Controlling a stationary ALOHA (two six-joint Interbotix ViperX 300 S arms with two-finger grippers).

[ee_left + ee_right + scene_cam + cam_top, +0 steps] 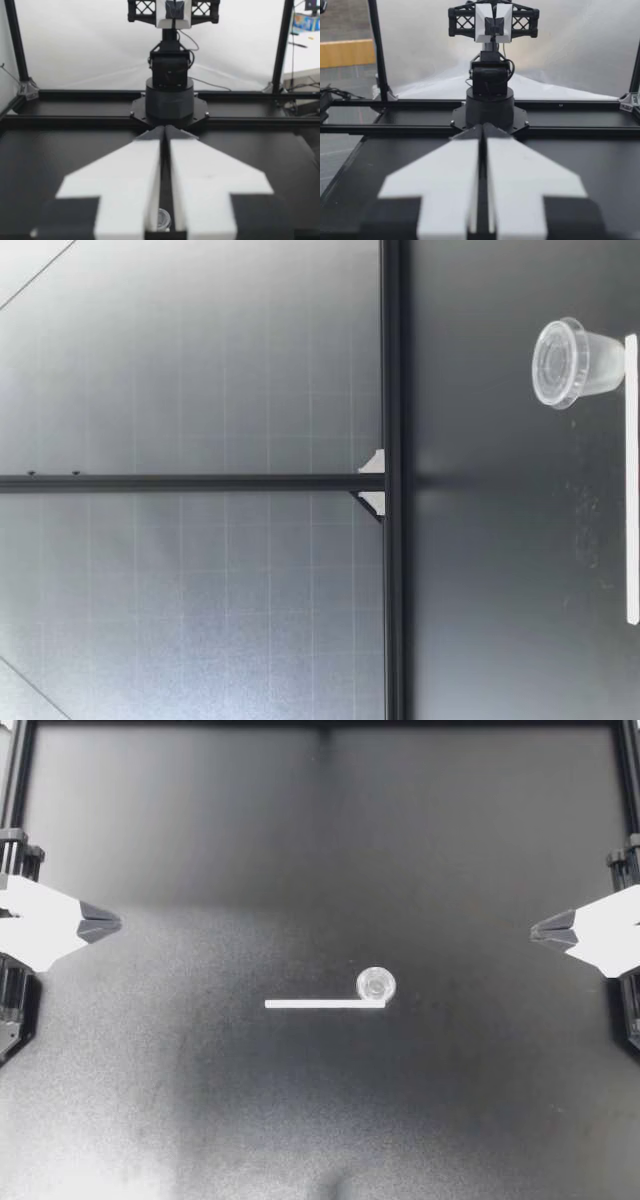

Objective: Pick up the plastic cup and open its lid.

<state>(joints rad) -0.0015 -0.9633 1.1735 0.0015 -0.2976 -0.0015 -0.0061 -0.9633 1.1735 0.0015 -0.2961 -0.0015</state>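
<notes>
A small clear plastic cup (376, 985) with its lid on stands upright near the table's middle, against one end of a white strip (320, 1004). In the low view the cup (575, 362) rests beside that strip (631, 480), lid upward. My left gripper (112, 924) is shut at the left edge, far from the cup. My right gripper (538, 931) is shut at the right edge, equally apart. Through the narrow slit between the left fingers (125, 190) the cup (162, 218) shows far ahead. The right wrist view's fingers (520, 192) are together with nothing between them.
A black frame rail (392, 480) runs along the table's far edge with a white backdrop behind. Each wrist view shows the opposite arm's base (169, 102) across the dark table (320, 1120).
</notes>
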